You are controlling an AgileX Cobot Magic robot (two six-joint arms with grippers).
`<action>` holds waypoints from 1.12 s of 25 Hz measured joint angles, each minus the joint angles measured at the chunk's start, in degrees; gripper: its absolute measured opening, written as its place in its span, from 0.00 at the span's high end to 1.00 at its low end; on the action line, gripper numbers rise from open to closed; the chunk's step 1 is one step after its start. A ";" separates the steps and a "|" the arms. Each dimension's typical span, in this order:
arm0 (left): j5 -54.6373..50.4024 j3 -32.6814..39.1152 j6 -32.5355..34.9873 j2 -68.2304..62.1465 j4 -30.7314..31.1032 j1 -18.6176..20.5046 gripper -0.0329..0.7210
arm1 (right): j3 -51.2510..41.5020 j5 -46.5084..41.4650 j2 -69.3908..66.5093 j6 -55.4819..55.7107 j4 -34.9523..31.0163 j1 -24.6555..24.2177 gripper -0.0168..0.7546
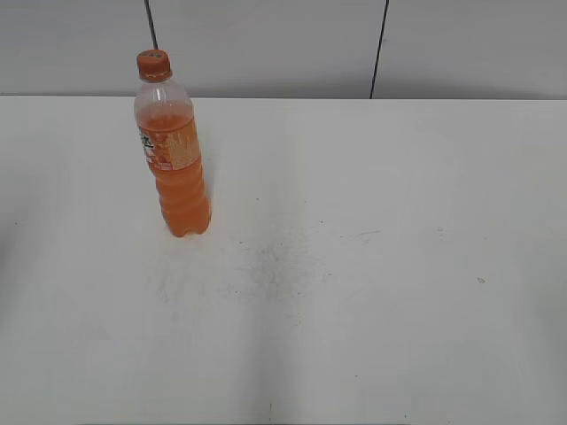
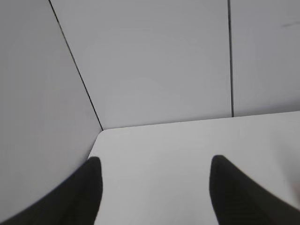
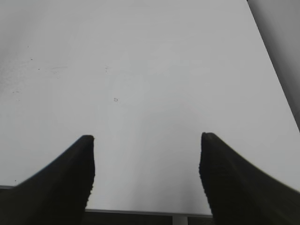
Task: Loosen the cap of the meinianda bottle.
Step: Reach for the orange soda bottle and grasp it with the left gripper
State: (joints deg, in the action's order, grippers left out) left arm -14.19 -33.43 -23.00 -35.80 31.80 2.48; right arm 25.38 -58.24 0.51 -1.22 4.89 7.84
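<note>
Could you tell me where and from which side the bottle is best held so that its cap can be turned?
Probably the bottle at its label band, from the left side: it stands upright at the table's left, so that leaves the cap clear for a tool from above.

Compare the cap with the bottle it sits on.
The cap is small and opaque orange; the meinianda bottle is tall, clear plastic showing orange liquid. The cap is plain apart from a tiny mark; the bottle carries an orange-and-white label. Both are orange in tone and stand upright together.
</note>
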 joint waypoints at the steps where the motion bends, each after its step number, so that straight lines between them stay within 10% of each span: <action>1: 2.10 0.00 -1.21 -2.81 0.55 1.84 0.36 | 0.00 0.00 0.00 0.00 0.00 0.00 0.30; 8: 18.70 0.00 -3.25 -17.79 -4.88 17.40 0.37 | 0.00 0.00 0.00 0.00 0.00 0.00 0.30; 16: 29.77 -0.13 -4.27 -31.96 3.35 18.40 0.39 | 0.00 0.00 0.00 0.00 0.00 0.00 0.30; 28: 64.56 -9.79 -28.14 -59.86 50.10 20.30 0.39 | 0.00 -0.05 0.00 0.00 0.00 0.00 0.30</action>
State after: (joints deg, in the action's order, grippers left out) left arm 50.37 -43.22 -51.14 -95.66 81.90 22.78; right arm 25.38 -58.29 0.51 -1.22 4.89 7.84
